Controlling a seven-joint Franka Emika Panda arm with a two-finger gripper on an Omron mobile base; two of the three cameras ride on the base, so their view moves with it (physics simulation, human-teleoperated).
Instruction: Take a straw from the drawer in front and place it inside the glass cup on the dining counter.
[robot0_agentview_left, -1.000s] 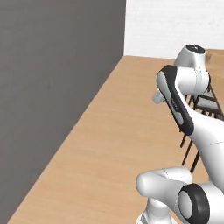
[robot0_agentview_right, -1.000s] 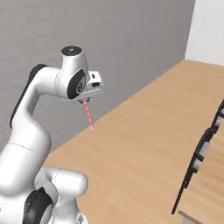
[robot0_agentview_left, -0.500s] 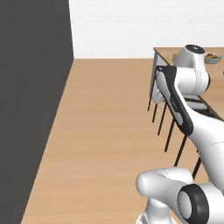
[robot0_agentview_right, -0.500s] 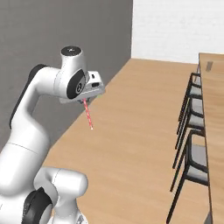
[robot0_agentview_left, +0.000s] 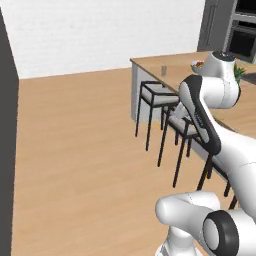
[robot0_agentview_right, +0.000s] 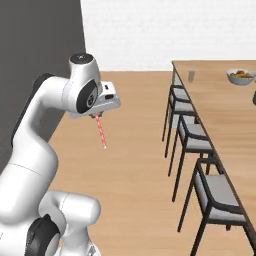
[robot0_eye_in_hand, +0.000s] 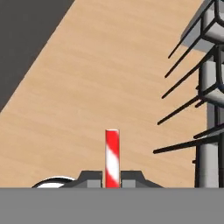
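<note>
Wood-plank kitchen floor beneath the two-finger gripper (robot0_agentview_right: 96, 114), clenched on the top end of a thin red-and-white striped straw (robot0_agentview_right: 101, 131) that hangs downward, judged light, stiff and slippery, far from the small clear glass cup (robot0_agentview_right: 191, 75) on the light wood-topped dining counter (robot0_agentview_right: 220, 105).

Light wood dining counter (robot0_agentview_right: 220, 100), glass cup (robot0_agentview_right: 191, 75) and fruit bowl (robot0_agentview_right: 240, 76) on top

glass cup (robot0_agentview_right: 191, 75) on dining counter (robot0_agentview_right: 220, 107) | stools (robot0_agentview_right: 187, 132) beside counter | straw (robot0_agentview_right: 100, 130) in pincer (robot0_agentview_right: 96, 115)
</note>
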